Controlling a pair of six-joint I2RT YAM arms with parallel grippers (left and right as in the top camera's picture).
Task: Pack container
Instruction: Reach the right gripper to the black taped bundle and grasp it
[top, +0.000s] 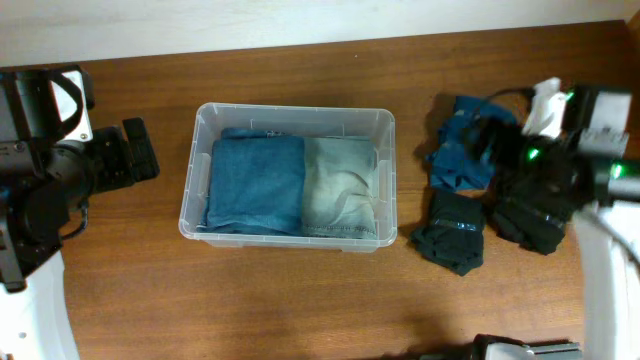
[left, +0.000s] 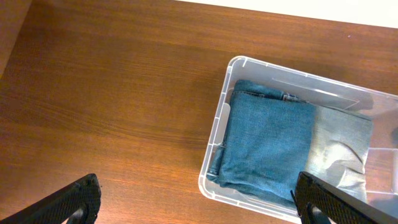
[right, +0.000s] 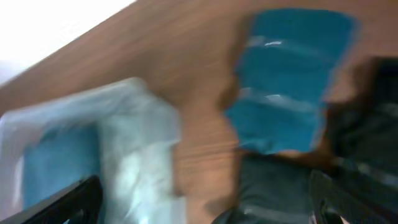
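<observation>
Overhead view is showing the container (top: 295, 108) sitting near the middle of the worktop (top: 300, 300), with a folded blue cloth (top: 255, 185) lying in its left half and a pale folded cloth (top: 340, 185) lying touching it on the right. Loose garments are lying on the worktop to the right of the container: a blue garment (top: 462, 150) and a dark garment (top: 450, 232) just below it. The right arm is hanging over this pile, and its wrist picture is badly smeared, yet the right pincer (right: 199, 202) is showing its fingers spread wide with nothing between them. The left pincer (left: 199, 200) is also standing wide and holding nothing, off to the left of the container. The step in hand is probably fetching the next garment. Doing it well is likely meaning closing on one garment only, gripping at a thick fold so it is not trailing, lifting it clear of the rolled rim, and laying it flat on the folded cloths, since little bare floor is showing inside.
</observation>
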